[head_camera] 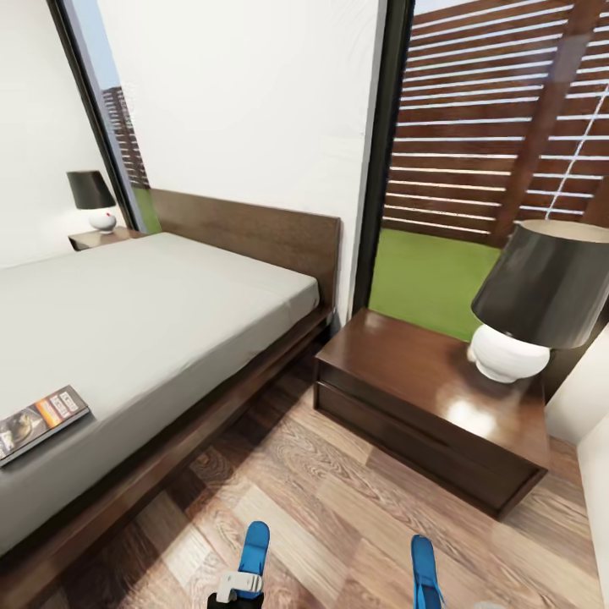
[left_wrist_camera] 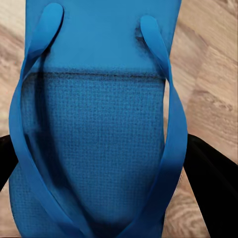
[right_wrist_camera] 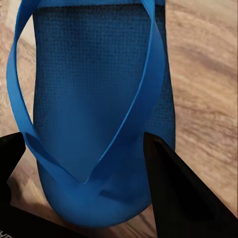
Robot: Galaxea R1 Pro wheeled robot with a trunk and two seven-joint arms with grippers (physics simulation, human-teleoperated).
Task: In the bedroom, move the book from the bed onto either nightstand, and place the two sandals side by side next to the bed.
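While the robot faces a corner of the bedroom, the bed (head_camera: 144, 313) fills the left of the head view, its pale cover plain and flat, its dark frame running along the plank floor (head_camera: 338, 499). Beside the headboard end stands the nightstand (head_camera: 423, 397), its glossy top bare toward the front edge, with a white-based lamp (head_camera: 524, 313) at its back right corner. A second lamp (head_camera: 95, 199) sits on a far cabinet beyond the bed.

Near the bed's front edge lies the book (head_camera: 38, 420), flat on the cover, close to the side rail.

At the bottom edge of the head view two blue sandals show, the left sandal (head_camera: 253, 548) and the right sandal (head_camera: 425, 571), held well apart above the floor and pointing roughly the same way.

Each wrist view looks closely down on one sandal. The left pincer (left_wrist_camera: 99, 163) has its dark fingers either side of the left sandal's sole; the right pincer (right_wrist_camera: 82, 158) likewise straddles the right sandal. Both sandals are held.

Judging from this, the step in hand is carrying the two held sandals to the bedside. To do it well, bring them close and parallel, toes aligned, near the bed's side rail, then release gently.
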